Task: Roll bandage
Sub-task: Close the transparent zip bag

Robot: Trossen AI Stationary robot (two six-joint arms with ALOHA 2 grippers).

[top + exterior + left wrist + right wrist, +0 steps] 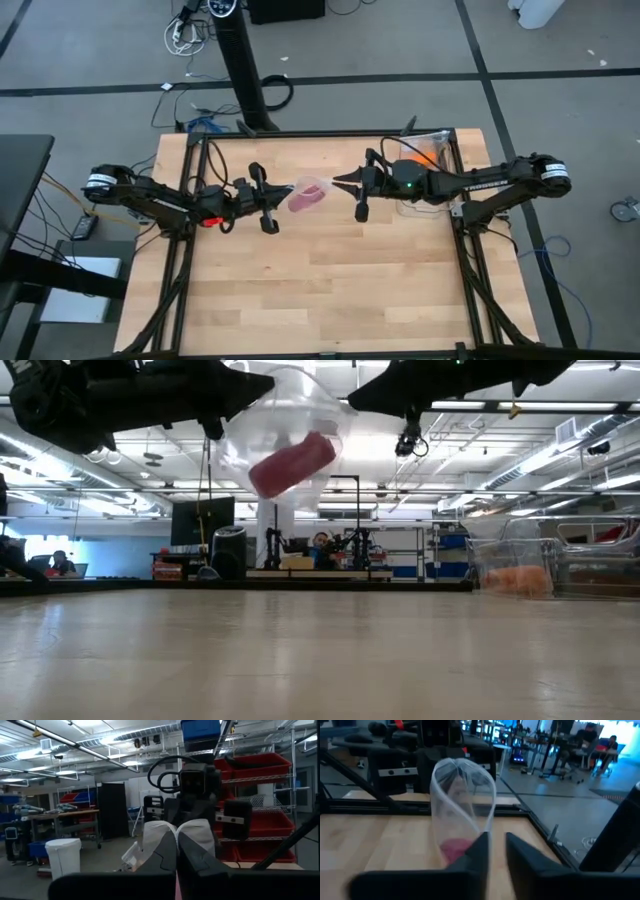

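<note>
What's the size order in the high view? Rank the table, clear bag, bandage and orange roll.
1. The table.
2. The clear bag.
3. The bandage inside the bag and the orange roll look about alike. The roll is partly hidden by an arm, so I won't rank them.

You see two arms, two claws: left claw at tabletop centre's 10 o'clock, right claw at its 12 o'clock. One tabletop. One bandage, magenta-pink, between claws, inside one clear bag. One clear bin at tabletop's 2 o'clock corner, one orange roll in it. Beyond tabletop, you see three people in low view: one at 9 o'clock, another partly cut off beside that one, one near centre. One white pail on floor in left wrist view.
</note>
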